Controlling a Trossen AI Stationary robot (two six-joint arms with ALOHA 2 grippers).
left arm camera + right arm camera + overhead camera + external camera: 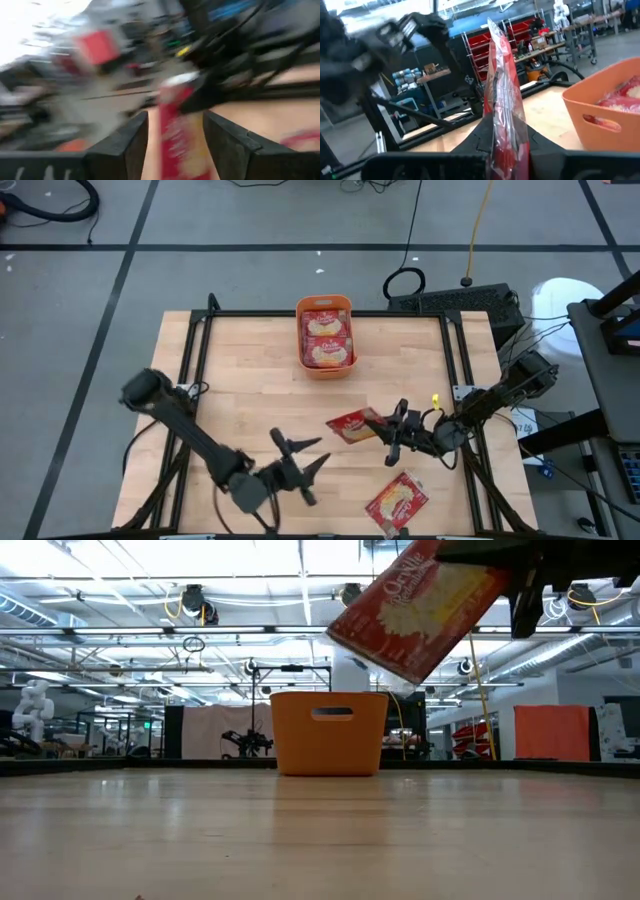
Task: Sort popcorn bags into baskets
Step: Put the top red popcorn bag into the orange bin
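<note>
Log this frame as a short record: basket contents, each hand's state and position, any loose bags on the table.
basket: orange bin at the table's far edge, popcorn bags lying inside, label up
right hand: shut on a held bag, lifted off the table right of centre
left hand: open, empty, near the front edge, pointing toward the right hand
loose bag: flat on the table near the front right
table: wooden top

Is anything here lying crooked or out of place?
One popcorn bag lies askew near the table's front edge, far from the orange basket, which already holds bags. Another bag hangs tilted in the right gripper, off the table. The left gripper is open and empty.
</note>
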